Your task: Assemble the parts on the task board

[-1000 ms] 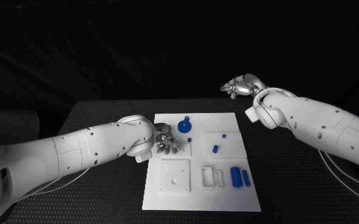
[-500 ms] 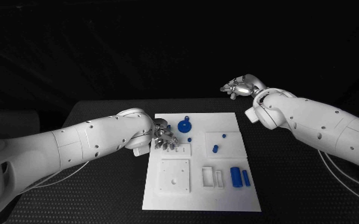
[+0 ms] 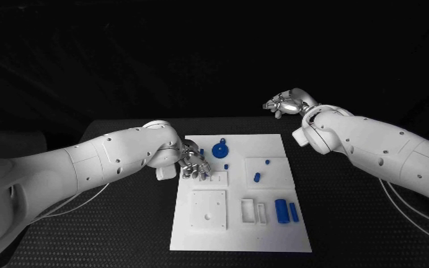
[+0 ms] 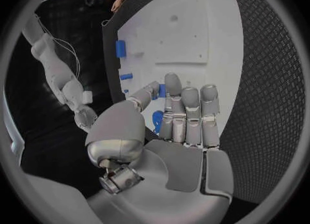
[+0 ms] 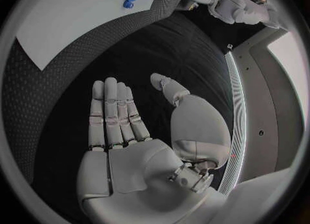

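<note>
The white task board point(image 3: 241, 238) lies in the middle of the table. A blue gear point(image 3: 221, 152) sits near its far edge, and small blue pegs point(image 3: 256, 177) stand around the middle. Two blue cylinders point(image 3: 281, 211) lie near the right edge. My left hand point(image 3: 195, 164) is over the board's left side, beside the gear. In the left wrist view its fingers point(image 4: 184, 115) are bent, with a small blue piece held between thumb and forefinger, and the gear point(image 4: 157, 122) shows past the thumb. My right hand point(image 3: 286, 103) is raised beyond the table's far right corner, flat and empty point(image 5: 123, 131).
A white square plate with a hole point(image 3: 207, 209) and two narrow white frames point(image 3: 248, 212) are fixed on the board's near half. Another raised white plate point(image 3: 273, 175) holds the pegs. Black table point(image 3: 134, 231) surrounds the board.
My left hand has drawn slightly toward the far-left of the board as the arm swung round. The right arm has stayed in place.
</note>
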